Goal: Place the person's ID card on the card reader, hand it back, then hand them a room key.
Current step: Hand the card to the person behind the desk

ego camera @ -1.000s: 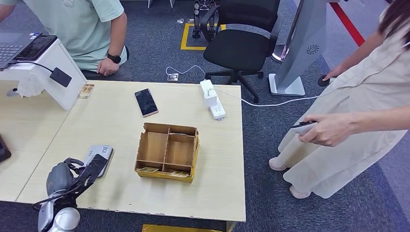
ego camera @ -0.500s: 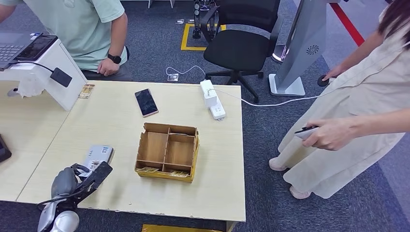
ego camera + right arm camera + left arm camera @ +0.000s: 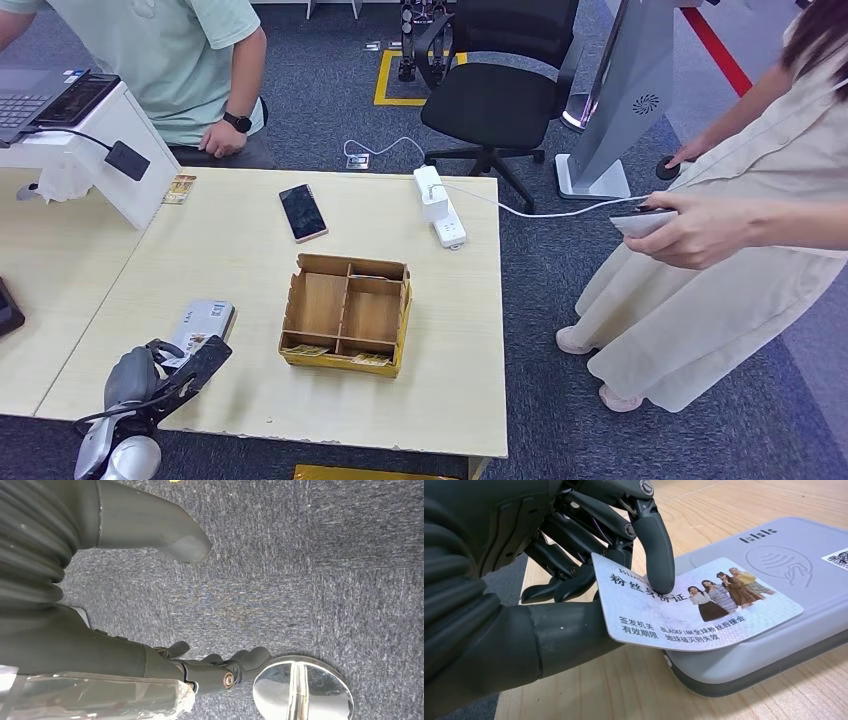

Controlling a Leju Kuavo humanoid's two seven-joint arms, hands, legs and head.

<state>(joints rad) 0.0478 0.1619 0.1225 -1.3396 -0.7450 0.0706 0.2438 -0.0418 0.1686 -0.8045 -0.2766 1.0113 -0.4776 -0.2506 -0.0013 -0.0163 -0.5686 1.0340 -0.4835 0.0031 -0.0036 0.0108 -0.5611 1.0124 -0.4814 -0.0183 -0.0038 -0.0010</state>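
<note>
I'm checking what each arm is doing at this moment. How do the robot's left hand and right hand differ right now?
The left hand pinches the ID card between thumb and finger; the right hand holds nothing, its fingers apart. The left hand is at the table, the card's far end over the grey card reader; the right hand hangs over grey carpet. Both are dark grey with a thick thumb.

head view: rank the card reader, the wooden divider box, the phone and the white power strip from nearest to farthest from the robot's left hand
From the left hand:
1. Card reader, right beside the hand at the table's near left.
2. Wooden divider box, mid-table, to the hand's right.
3. Phone, lying flat further back on the table.
4. White power strip, at the table's far right edge.
</note>
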